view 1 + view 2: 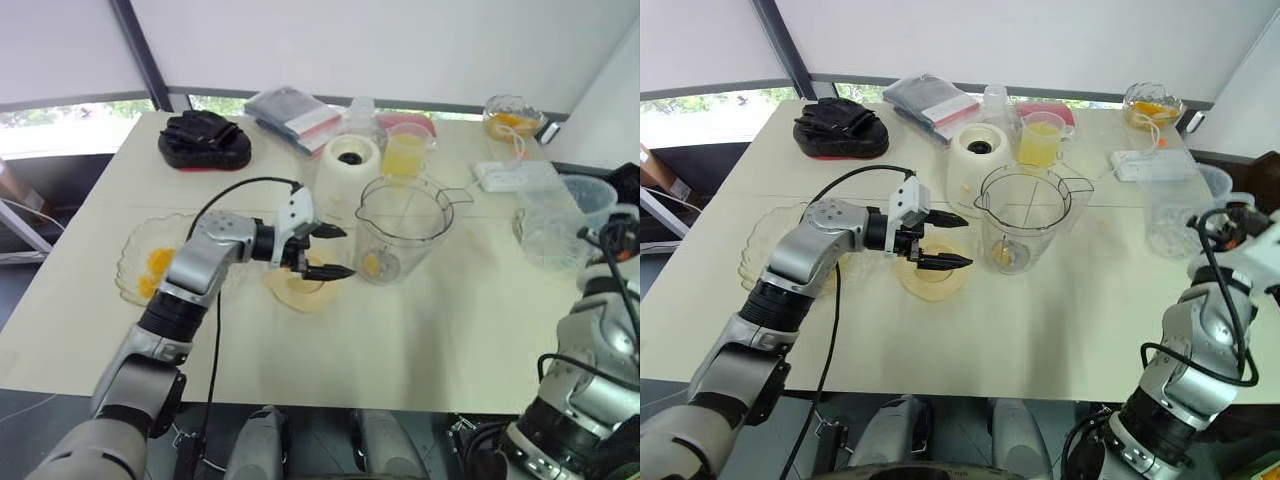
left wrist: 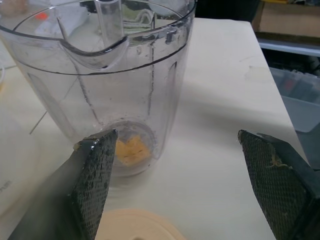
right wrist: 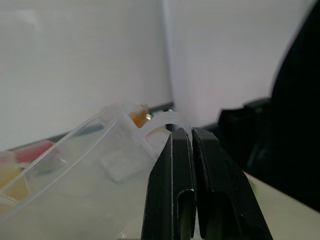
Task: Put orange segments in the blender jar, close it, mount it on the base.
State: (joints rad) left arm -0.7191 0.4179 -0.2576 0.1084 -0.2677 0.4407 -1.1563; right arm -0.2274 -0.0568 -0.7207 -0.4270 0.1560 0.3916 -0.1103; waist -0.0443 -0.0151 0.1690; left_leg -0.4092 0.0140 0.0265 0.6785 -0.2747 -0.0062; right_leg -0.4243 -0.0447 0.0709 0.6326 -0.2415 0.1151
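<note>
The clear blender jar [image 1: 405,225] stands upright and uncovered at the table's middle, with an orange segment [image 2: 131,150] lying at its bottom. My left gripper [image 1: 335,252] is open just left of the jar, hovering over the cream lid [image 1: 300,290] that lies flat on the table. Nothing is between its fingers [image 2: 92,175]. The white blender base [image 1: 347,165] stands behind the lid. A glass plate [image 1: 135,250] holding orange segments [image 1: 155,265] sits at the left. My right gripper [image 3: 191,135] is shut and holds a clear plastic container by the rim, at the table's right edge.
A cup of orange juice [image 1: 405,150] stands behind the jar. A black padded item [image 1: 205,140] and plastic bags [image 1: 295,115] lie at the back left. A glass bowl [image 1: 512,118], a white power strip [image 1: 515,175] and a clear plastic container [image 1: 555,225] occupy the right.
</note>
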